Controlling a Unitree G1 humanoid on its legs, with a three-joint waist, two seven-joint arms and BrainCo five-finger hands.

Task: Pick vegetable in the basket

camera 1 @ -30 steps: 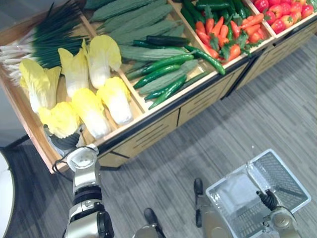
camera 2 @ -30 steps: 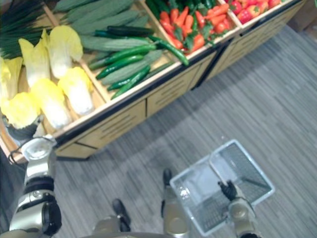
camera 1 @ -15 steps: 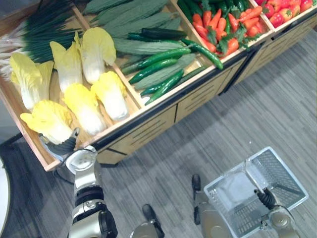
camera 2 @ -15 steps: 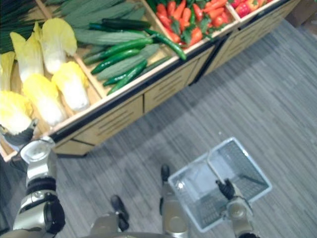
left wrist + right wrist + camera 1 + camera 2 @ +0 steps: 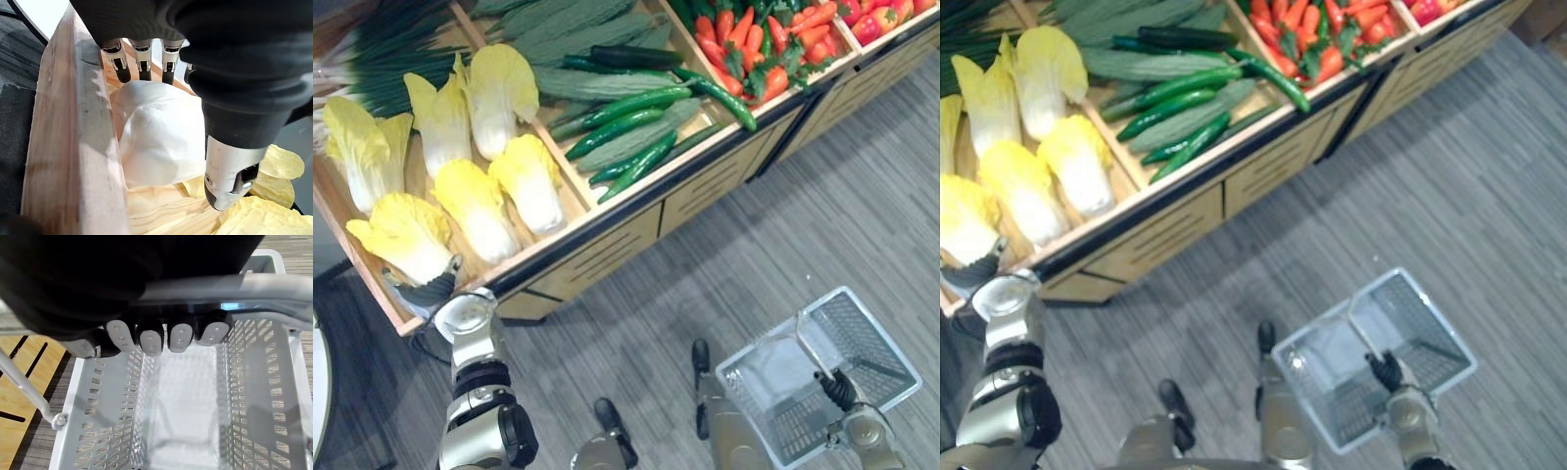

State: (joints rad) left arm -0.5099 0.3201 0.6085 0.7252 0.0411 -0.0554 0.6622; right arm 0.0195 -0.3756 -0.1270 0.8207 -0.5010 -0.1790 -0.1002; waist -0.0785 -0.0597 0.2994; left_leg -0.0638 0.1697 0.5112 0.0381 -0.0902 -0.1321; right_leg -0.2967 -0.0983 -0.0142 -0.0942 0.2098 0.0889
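Note:
Several yellow napa cabbages lie in the left bin of a wooden produce stand [image 5: 607, 230]. My left hand [image 5: 429, 292] is at the stand's near left corner, against the white base of the nearest cabbage [image 5: 406, 240]. In the left wrist view its fingers [image 5: 143, 61] reach straight over that white base [image 5: 161, 137], thumb on the other side, not curled round it. My right hand [image 5: 842, 392] is at the lower right, its fingers [image 5: 161, 335] curled round the handle [image 5: 230, 286] of an empty grey plastic basket [image 5: 879, 328] that hangs above the floor.
More cabbages [image 5: 533, 181] lie deeper in the bin, with scallions [image 5: 391, 59] behind them. Cucumbers and bitter gourds [image 5: 626, 127], carrots [image 5: 744, 44] and red peppers [image 5: 876, 20] fill the bins to the right. The stand's wooden rim [image 5: 73, 137] runs beside my left hand. Grey plank floor [image 5: 754, 245] lies between stand and basket.
The whole view has shifted a little, so the camera moved. My left hand stays at the base of the nearest cabbage, and my right hand keeps hold of the basket handle.

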